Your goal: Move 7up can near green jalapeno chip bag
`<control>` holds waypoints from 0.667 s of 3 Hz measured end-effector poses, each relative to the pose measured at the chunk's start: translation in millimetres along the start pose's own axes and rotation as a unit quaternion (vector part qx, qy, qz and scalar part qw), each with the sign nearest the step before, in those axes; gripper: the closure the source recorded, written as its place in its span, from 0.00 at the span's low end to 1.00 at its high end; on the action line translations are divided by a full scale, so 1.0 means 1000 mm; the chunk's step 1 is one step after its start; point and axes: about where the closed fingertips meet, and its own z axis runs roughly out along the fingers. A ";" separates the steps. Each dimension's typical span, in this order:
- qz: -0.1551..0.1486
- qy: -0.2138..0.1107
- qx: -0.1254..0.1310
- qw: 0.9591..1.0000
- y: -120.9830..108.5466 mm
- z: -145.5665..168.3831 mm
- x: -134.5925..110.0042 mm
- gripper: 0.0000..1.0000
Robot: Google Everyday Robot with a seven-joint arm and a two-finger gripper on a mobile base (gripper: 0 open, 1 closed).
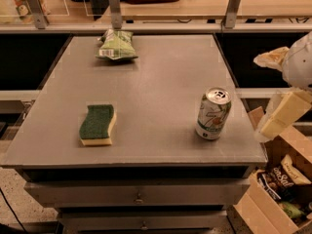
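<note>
The 7up can (213,113) stands upright near the table's front right corner, white and green with a silver top and pull tab. The green jalapeno chip bag (116,44) lies at the far left of the table, light green and crinkled with a white label patch. The can and the bag are far apart, diagonally across the table. My gripper (282,89) hangs at the right edge of the view, beyond the table's right edge, to the right of the can and clear of it. It holds nothing that I can see.
A yellow sponge with a dark green top (98,125) lies at the front left of the grey table (161,77). An open cardboard box of snack packs (278,189) sits on the floor at the right. A railing with posts (115,6) runs behind the table.
</note>
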 end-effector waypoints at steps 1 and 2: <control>0.019 -0.078 -0.019 0.997 0.007 0.033 -0.002 0.00; 0.039 -0.155 -0.050 0.986 0.013 0.061 -0.014 0.00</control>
